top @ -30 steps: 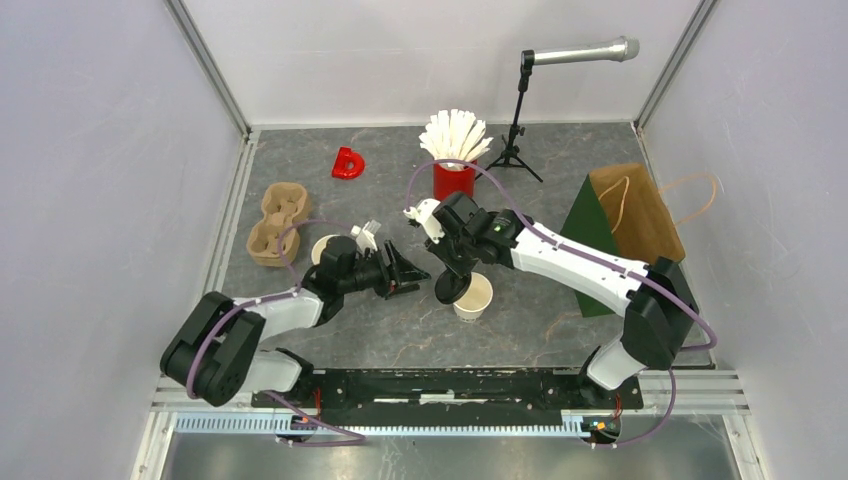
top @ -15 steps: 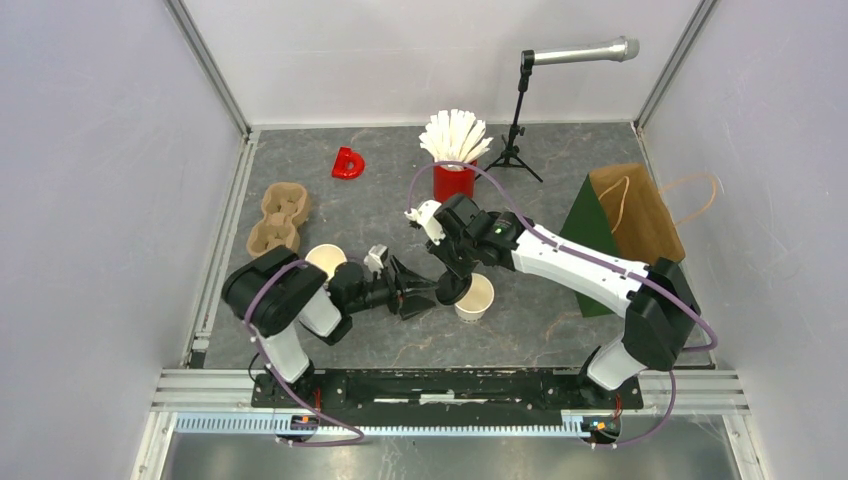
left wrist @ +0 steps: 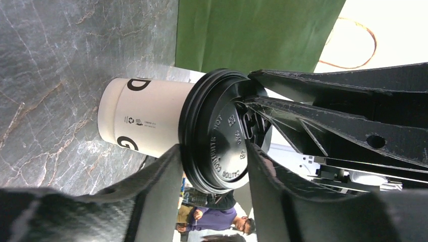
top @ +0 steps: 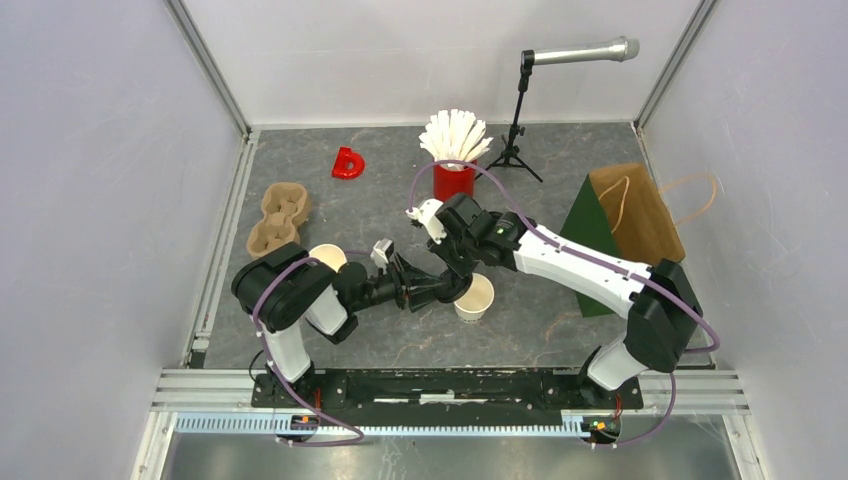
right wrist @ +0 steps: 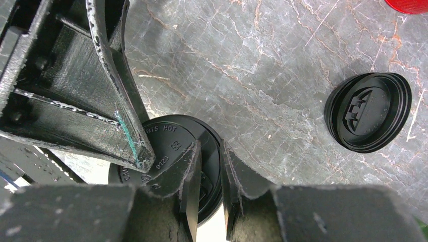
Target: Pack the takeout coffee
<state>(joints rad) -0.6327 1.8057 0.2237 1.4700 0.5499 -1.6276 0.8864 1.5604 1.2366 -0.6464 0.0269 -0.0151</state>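
A white paper cup stands mid-table with a black lid at its rim. My right gripper comes down from above, shut on the lid's edge. From the left, my left gripper reaches in low with its jaws apart. One finger is by the cup wall under the lid's rim and the other by the lid's top. The other white cup stands uncovered beside the left arm. A second black lid lies flat on the table.
A brown pulp carrier lies at the left. A red cup of white sticks, a red D-shaped piece and a microphone stand are at the back. A green and brown paper bag is at the right.
My left arm has swung right and reached up to the lidded cup, its jaws narrowing round the lid. The right gripper has stayed on the lid.
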